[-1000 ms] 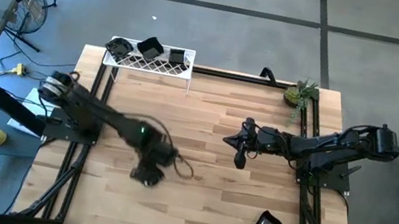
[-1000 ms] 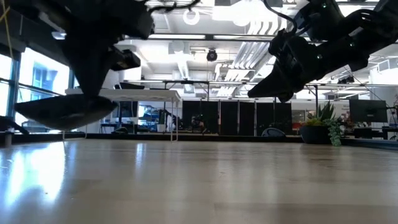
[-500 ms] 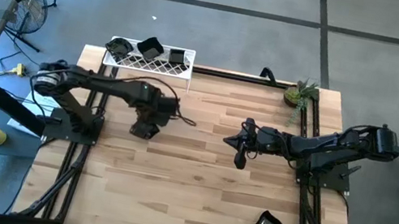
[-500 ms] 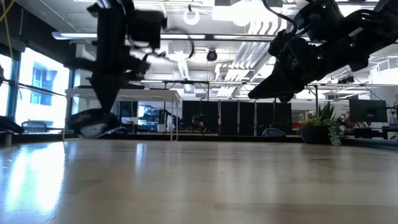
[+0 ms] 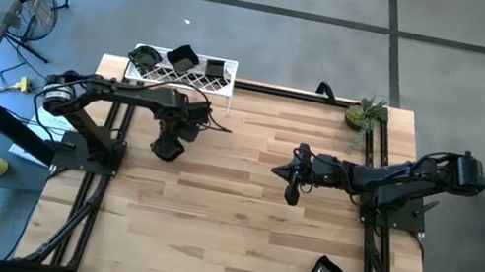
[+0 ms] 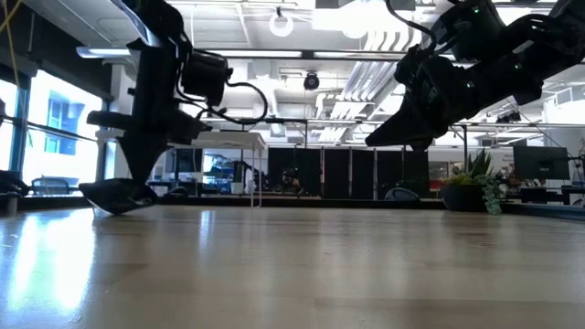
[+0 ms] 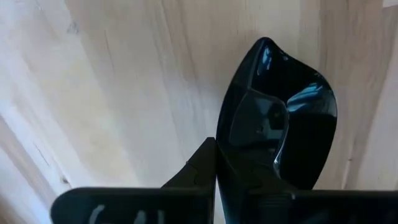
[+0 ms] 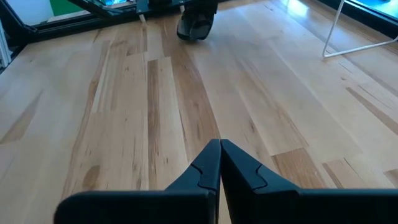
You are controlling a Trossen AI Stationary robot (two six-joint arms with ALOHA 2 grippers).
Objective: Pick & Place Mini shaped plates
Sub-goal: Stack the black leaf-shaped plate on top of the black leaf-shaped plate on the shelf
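High view: left gripper (image 5: 167, 148) holds a mini plate (image 7: 277, 121) down at the tabletop (image 5: 248, 217), just before the white wire rack (image 5: 182, 72); its fingers are clamped on the rim. Open the fingers now to let go of the plate. Right gripper (image 5: 291, 197) waits mid-table, fingers closed, empty.

Two black jointed arms; left arm (image 5: 120, 94) with loose black cable loops, silver base joint; right arm (image 5: 395, 178) all dark.

Left hand (image 5: 167, 148) clamped (pointing down), right hand (image 5: 291, 197) shut mid-table, raised
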